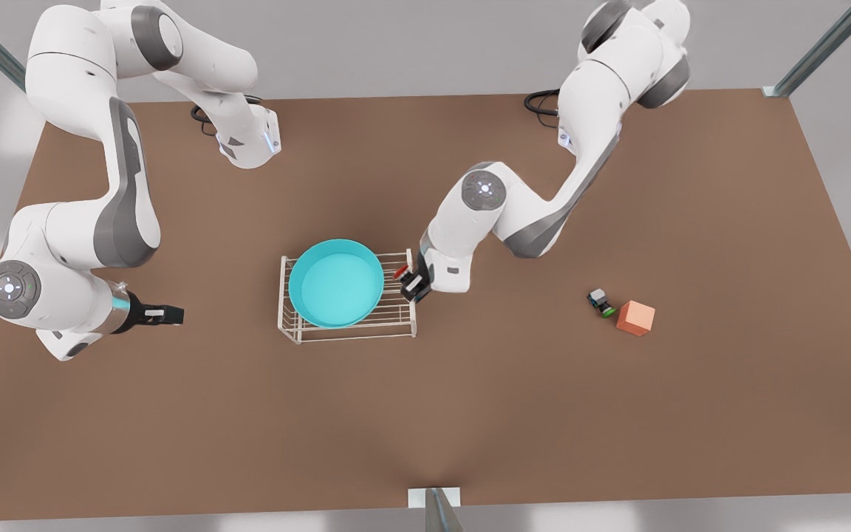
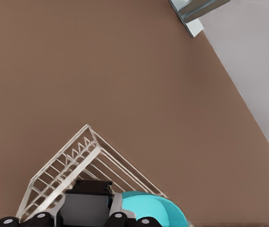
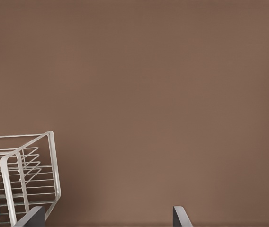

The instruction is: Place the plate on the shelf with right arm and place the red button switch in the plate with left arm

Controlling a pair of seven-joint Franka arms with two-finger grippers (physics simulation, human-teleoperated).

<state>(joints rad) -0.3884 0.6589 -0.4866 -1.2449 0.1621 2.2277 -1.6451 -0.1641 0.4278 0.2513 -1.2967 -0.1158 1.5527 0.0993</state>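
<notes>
Plate (image 1: 337, 284) on shelf (image 1: 396, 319), left claw (image 1: 412, 281) grasping red button switch (image 1: 401, 273) beside it, right claw (image 1: 174, 315) released.

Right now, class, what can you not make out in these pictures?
Red button switch: body covered by the left gripper, front view.
Shelf: lower tier beneath the plate hidden by the plate, front view.
Right gripper: all but the fingertips cut off by the frame edge, right wrist view.
Green-capped switch: too small for detail, front view.
</notes>
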